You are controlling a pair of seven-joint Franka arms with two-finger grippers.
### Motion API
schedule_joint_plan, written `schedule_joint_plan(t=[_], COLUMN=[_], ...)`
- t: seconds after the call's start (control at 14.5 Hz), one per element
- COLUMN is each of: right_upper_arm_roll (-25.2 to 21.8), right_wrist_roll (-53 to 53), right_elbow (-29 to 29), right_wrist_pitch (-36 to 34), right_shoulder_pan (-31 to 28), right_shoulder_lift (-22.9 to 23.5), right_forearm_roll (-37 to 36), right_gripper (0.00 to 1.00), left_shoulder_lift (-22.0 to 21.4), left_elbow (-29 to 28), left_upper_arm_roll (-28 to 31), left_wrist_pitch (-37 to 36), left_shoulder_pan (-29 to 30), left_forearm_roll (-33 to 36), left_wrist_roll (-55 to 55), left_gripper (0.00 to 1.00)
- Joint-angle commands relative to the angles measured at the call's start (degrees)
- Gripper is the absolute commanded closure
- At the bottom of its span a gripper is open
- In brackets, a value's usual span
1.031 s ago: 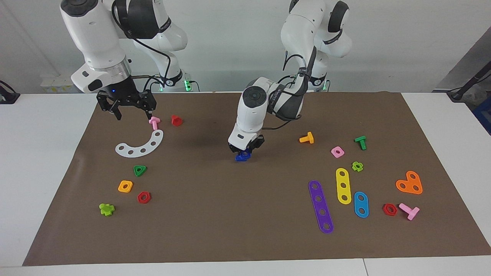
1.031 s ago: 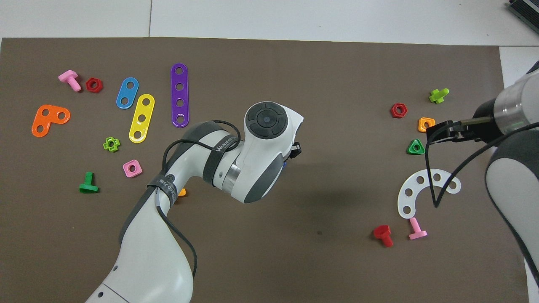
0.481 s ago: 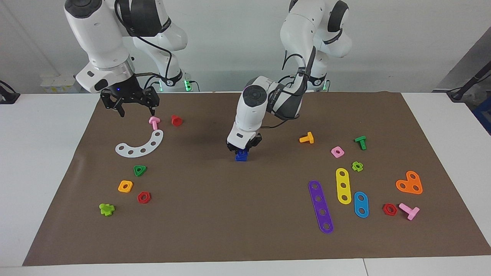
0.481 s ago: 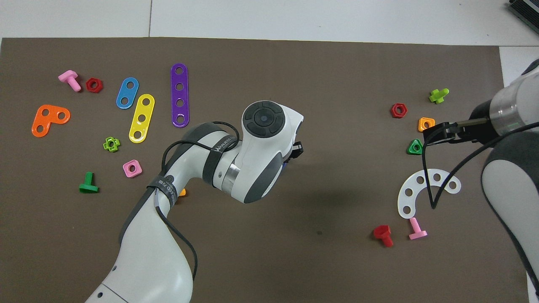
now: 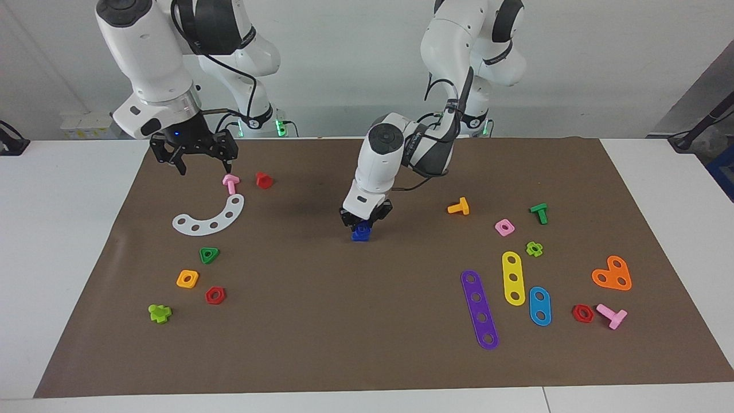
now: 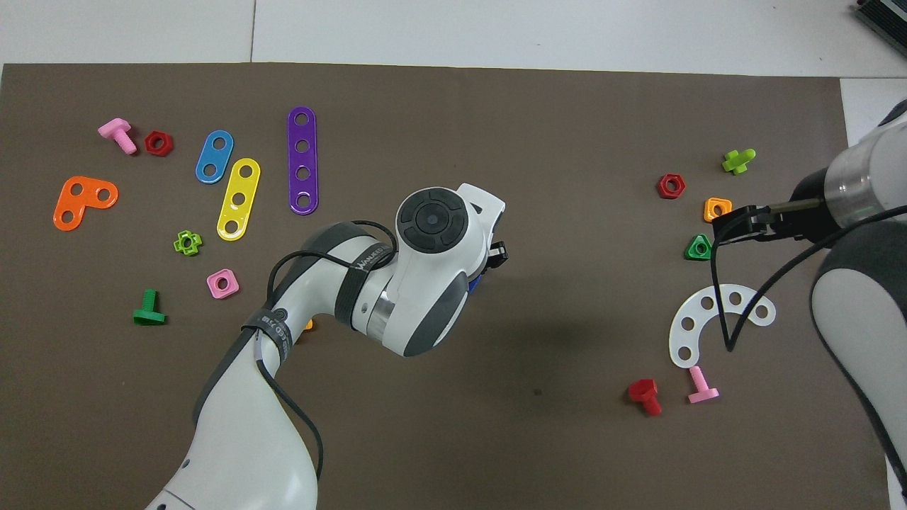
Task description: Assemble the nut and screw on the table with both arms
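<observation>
One dark-blue piece [image 5: 360, 232] is held above the brown mat [image 5: 367, 321] near the middle of the table. I cannot separate nut from screw in it. My left gripper [image 5: 363, 222] holds it by its top edge. In the overhead view the left arm hides all but a blue sliver [image 6: 473, 283], and only a black part of the left gripper [image 6: 497, 253] shows. My right gripper [image 5: 203, 167] is open and empty, high over the mat's right end, near the orange-yellow nut and green triangular nut. It also shows in the overhead view [image 6: 731, 225].
Toward the right arm's end lie a red screw [image 5: 264, 179], a white curved strip [image 5: 209, 218], a green triangular nut [image 5: 209, 255] and an orange-yellow nut [image 5: 187, 279]. Toward the left arm's end lie an orange screw [image 5: 459, 206], a pink nut [image 5: 504, 227] and coloured strips [image 5: 479, 310].
The blue piece stayed in the left gripper, and the left wrist shifted slightly. The right gripper hardly moved.
</observation>
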Motion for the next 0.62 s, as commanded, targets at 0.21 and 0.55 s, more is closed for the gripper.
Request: schedule_joint_plan(t=[0.21, 0.55], right_upper_arm_roll=[0.1, 0.1], right_wrist_roll=[-1.3, -1.4], right_elbow=[-0.1, -0.2], right_wrist_pitch=[0.0, 0.0], right_shoulder_pan=[-0.6, -0.6], right_shoulder_lift=[-0.2, -0.2], right_forearm_roll=[0.8, 0.8], right_gripper=[0.0, 0.0], left_shoulder_lift=[-0.6, -0.4], left_elbow=[-1.1, 0.6], left_upper_arm_roll=[0.8, 0.8], left_wrist_pitch=[-2.7, -4.7], left_shoulder_pan=[-0.9, -0.8], left_forearm_roll=[-1.2, -2.3], left_wrist_roll=[-0.3, -0.3], left_gripper=[1.0, 1.0])
